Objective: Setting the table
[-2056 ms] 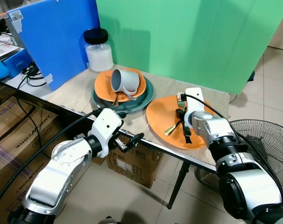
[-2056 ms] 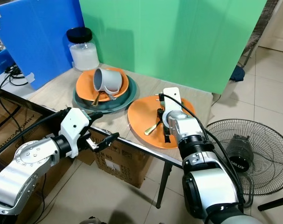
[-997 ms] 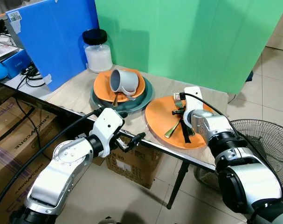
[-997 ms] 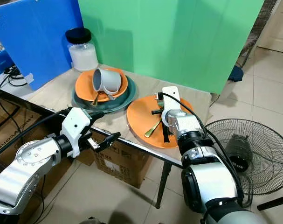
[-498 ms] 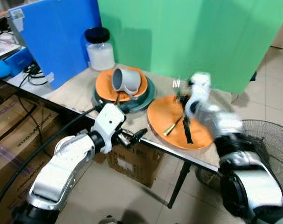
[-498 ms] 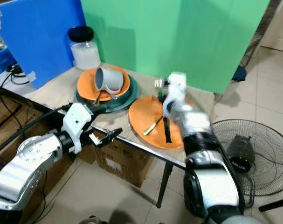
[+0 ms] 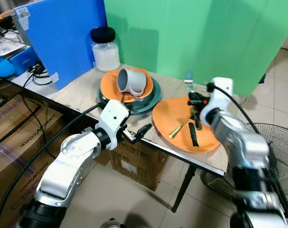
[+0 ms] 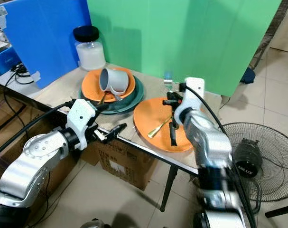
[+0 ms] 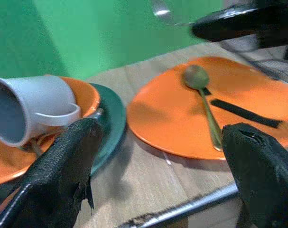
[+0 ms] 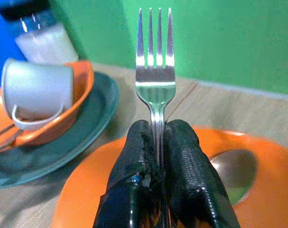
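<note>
A large orange plate (image 7: 174, 114) lies on the wooden table (image 7: 82, 92), with a gold spoon (image 7: 180, 127) and a black strip (image 7: 193, 134) on it. My right gripper (image 7: 197, 98) hovers over the plate's far side, shut on a silver fork (image 10: 155, 71) held nearly level, tines forward. To the left, a grey mug (image 7: 132, 81) lies tipped on a small orange plate (image 7: 110, 85), which rests on a teal plate (image 7: 151, 97). My left gripper (image 7: 136, 134) hangs open at the table's front edge, with nothing between its fingers (image 9: 68, 175).
A white jar with a black lid (image 7: 105, 49) stands at the table's back left, before a blue board (image 7: 63, 38) and a green backdrop (image 7: 205, 33). Cardboard boxes (image 7: 11, 128) sit under the table. A floor fan (image 7: 276, 142) stands to the right.
My right gripper has risen from the orange plate with the fork, which now points forward, nearly level, above the plate's far side. The camera has shifted slightly. The left arm stays at the table edge.
</note>
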Robot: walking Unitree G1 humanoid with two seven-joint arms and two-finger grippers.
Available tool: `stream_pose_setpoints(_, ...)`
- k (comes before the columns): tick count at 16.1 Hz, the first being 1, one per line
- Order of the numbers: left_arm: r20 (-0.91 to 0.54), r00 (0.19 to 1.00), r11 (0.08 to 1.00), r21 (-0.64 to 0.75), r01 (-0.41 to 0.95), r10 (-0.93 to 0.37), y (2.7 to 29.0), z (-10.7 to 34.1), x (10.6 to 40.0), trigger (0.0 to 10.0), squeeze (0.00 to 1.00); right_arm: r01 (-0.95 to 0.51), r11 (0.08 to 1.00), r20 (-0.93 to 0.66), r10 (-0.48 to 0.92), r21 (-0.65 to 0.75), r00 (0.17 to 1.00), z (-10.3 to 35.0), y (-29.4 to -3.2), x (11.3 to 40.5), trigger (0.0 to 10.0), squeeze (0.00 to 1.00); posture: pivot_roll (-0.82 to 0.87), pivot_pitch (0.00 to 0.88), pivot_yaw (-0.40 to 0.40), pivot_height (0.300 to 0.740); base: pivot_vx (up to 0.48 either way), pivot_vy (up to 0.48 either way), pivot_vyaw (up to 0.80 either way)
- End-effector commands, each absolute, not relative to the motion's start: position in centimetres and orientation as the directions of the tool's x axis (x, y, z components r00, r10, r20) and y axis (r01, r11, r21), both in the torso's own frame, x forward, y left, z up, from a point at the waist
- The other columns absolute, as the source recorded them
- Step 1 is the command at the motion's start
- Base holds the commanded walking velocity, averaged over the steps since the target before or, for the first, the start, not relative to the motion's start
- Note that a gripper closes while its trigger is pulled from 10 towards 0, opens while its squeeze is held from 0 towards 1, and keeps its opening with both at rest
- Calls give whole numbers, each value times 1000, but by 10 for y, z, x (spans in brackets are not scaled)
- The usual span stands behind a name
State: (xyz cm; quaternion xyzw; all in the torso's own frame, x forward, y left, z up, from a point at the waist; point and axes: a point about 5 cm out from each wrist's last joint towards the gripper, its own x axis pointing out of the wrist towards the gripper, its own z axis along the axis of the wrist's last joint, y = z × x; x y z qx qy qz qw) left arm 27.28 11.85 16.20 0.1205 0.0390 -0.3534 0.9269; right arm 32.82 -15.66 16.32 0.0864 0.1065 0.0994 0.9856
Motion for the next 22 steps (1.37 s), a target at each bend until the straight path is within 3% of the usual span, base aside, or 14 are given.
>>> stream_pose_setpoints(1, -140, 795, 768, 209, 606, -590, 124, 165, 281, 10000, 0, -184, 967, -121, 206, 176, 971, 175, -162, 319, 0, 0, 75, 0, 35, 740, 0, 0, 0)
stream_pose_setpoints(2, -121, 827, 801, 204, 563, -550, 125, 167, 285, 10000, 0, -183, 971, -93, 199, 151, 976, 177, -166, 308, 0, 0, 76, 0, 35, 740, 0, 0, 0)
stream_pose_setpoints(3, -101, 848, 826, 193, 529, -520, 124, 168, 287, 10000, 0, -187, 972, -67, 198, 143, 978, 179, -167, 300, 2980, 0, 79, 0, 37, 740, 0, 0, 0)
stream_pose_setpoints(4, -76, 864, 845, 180, 503, -498, 123, 170, 288, 10000, 0, -183, 974, -62, 192, 135, 979, 179, -168, 294, 10000, 0, 75, 0, 42, 740, 0, 0, 0)
stream_pose_setpoints(7, -37, 877, 862, 166, 479, -480, 119, 174, 287, 10000, 0, -157, 979, -28, 162, 127, 986, 179, -169, 286, 10000, 0, 65, 0, 54, 740, 0, 0, 0)
stream_pose_setpoints(8, 14, 891, 880, 163, 446, -454, 117, 180, 287, 10000, 0, -89, 990, -6, 90, 109, 996, 178, -174, 275, 10000, 0, 62, 0, 50, 740, 0, 0, -781)
stream_pose_setpoints(12, 16, 932, 918, 178, 354, -362, 122, 177, 287, 10000, 0, -38, 998, -24, 39, 54, 999, 170, -175, 256, 10000, 0, 57, 0, 49, 740, 0, 0, -780)
stream_pose_setpoints(15, 9, 936, 919, 194, 344, -352, 120, 173, 283, 10000, 0, 64, 997, -84, -60, 44, 995, 163, -185, 256, 10000, 0, 66, 0, 36, 740, 0, 0, -788)
stream_pose_setpoints(22, -10, 952, 933, 196, 303, -307, 130, 170, 283, 10000, 0, 46, 998, -100, -40, 54, 994, 167, -173, 260, 10000, 0, 63, 0, 40, 740, 0, 0, -788)
